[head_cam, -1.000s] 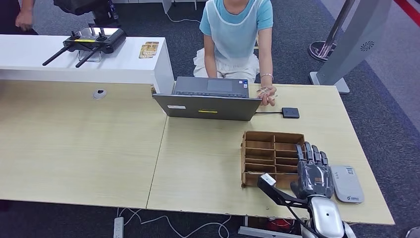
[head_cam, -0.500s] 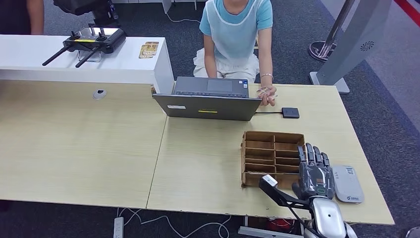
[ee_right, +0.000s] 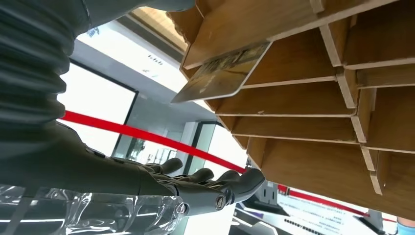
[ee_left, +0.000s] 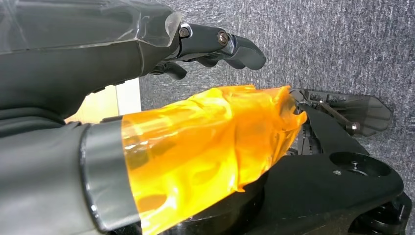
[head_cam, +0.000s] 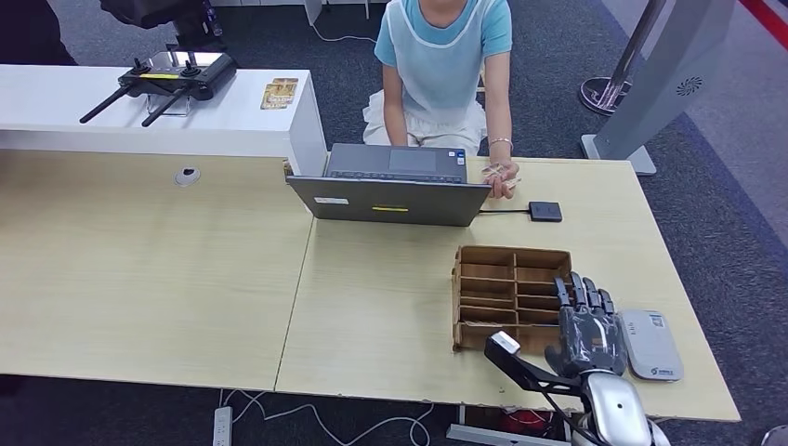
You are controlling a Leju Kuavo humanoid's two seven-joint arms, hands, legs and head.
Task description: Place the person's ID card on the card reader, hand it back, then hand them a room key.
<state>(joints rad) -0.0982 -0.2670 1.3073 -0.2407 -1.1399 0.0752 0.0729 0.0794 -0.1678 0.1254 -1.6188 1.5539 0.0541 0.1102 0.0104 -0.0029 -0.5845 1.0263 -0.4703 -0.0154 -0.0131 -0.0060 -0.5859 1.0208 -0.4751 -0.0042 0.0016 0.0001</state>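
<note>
The right hand (head_cam: 589, 327), fingers spread and grasping nothing, has edged back slightly, hovering beside one wooden organizer (head_cam: 502, 279), one card reader (head_cam: 650, 344) at its 3 o'clock; left hand (ee_left: 147, 58) fingers loosely extended, empty.

Head view bright, even, soft shadows; right wrist view backlit, windows blown out; close parts blurred.
</note>
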